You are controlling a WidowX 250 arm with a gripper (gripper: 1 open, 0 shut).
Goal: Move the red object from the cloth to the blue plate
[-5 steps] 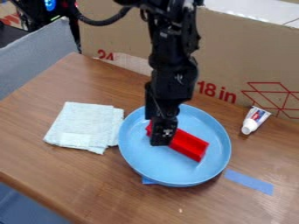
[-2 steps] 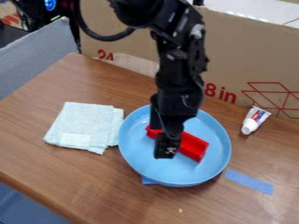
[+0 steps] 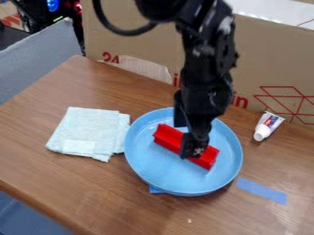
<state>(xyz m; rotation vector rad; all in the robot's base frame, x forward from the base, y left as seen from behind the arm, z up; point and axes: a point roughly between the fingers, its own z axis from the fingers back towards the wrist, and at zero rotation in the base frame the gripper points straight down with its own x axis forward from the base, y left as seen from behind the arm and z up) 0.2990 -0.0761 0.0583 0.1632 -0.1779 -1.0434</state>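
Left to right: cloth (image 3: 87, 132) sits flat on the table (image 3: 37, 184) with nothing on it, just beside the blue plate (image 3: 153, 170) on its left rim. Red object (image 3: 185, 149) is lying inside the plate, roughly in the middle, long axis running diagonally toward the lower right; looks flat on the plate floor, not propped on the rim. My gripper (image 3: 192, 145) hangs over the right-hand part of the block, pointing steeply down, jaws close together and not clamped on anything. From this angle I can't tell if a fingertip is touching the block or just above it, the arm hides that spot. Task looks effectively done, so the remaining move is a clean retreat. Risks as I see them: if a finger is in contact, lifting at an angle could drag or flip the block toward the rim; a sideways exit could clip the raised rim and shove the plate toward the cloth; swinging right could knock the small white tube (image 3: 265, 126) lying near the cardboard box (image 3: 276, 55). Blue tape strip (image 3: 263, 192) at the front right is flat, no concern. Straight up first seems safest.
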